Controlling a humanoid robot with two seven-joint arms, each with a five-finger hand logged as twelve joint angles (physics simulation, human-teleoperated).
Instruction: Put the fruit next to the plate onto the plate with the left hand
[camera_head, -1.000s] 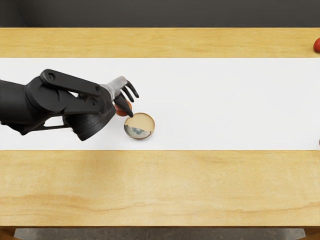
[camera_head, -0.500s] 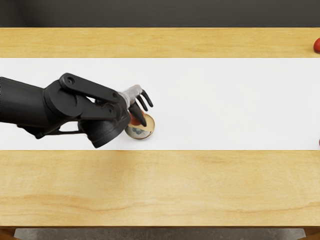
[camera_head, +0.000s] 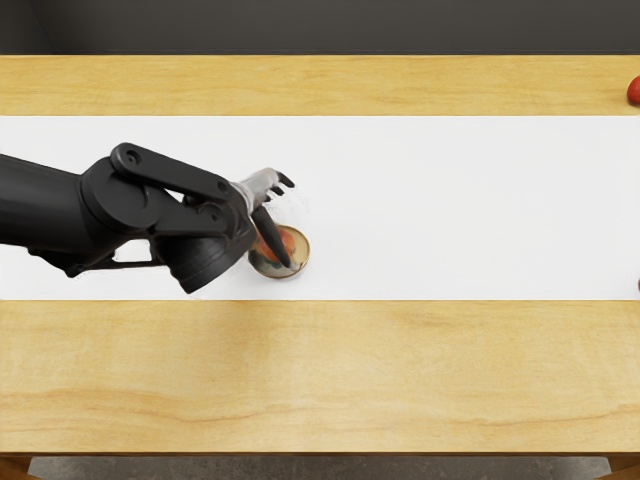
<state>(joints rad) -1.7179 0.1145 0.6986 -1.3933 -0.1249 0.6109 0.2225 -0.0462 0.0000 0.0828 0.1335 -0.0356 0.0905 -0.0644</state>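
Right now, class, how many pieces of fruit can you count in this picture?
2. One orange-red fruit lies on the plate, beside the left hand. One red fruit sits at the picture's top right, cut off. A tiny sliver at the right edge may be another.

Left arm reaching rightward, left hand (camera_head: 258, 200) fingers spread, thumb down

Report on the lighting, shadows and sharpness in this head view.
Head view: the light is even and flat, with no glare on the table or the white runner. Only a faint, soft shadow shows by the left hand. The render is slightly soft, so the fruit and the plate blur together at their edges.
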